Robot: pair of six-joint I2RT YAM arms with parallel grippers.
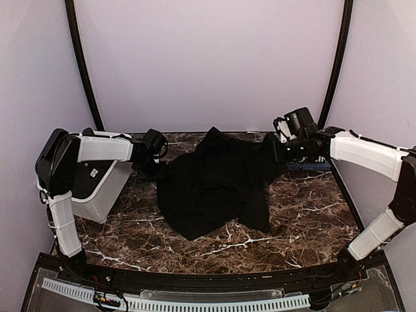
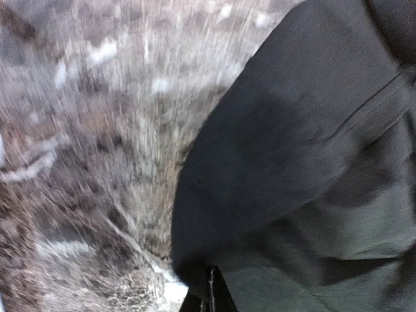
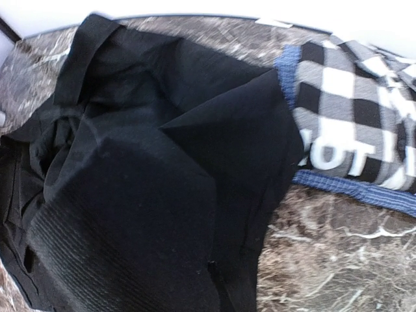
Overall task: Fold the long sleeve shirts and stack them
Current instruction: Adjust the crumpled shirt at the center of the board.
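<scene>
l pincer [image 1: 158,171], r pincer [image 1: 277,151] each clamped on opposite edges of black shirt [image 1: 214,185]. white bin [image 1: 107,198] just left of l pincer, contents unclear. checked shirt [image 3: 351,133] beside r pincer.

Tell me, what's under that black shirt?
The black shirt overlaps a checked shirt, stacked on a blue patterned one, hiding part of its lettering. The marble table shows around it; anything else beneath is covered.

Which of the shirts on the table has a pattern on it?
The checked shirt at the far right: black-and-white squares and white lettering, and the blue patterned shirt folded beneath it. The other one, the black shirt spread in the middle, is plain.
</scene>
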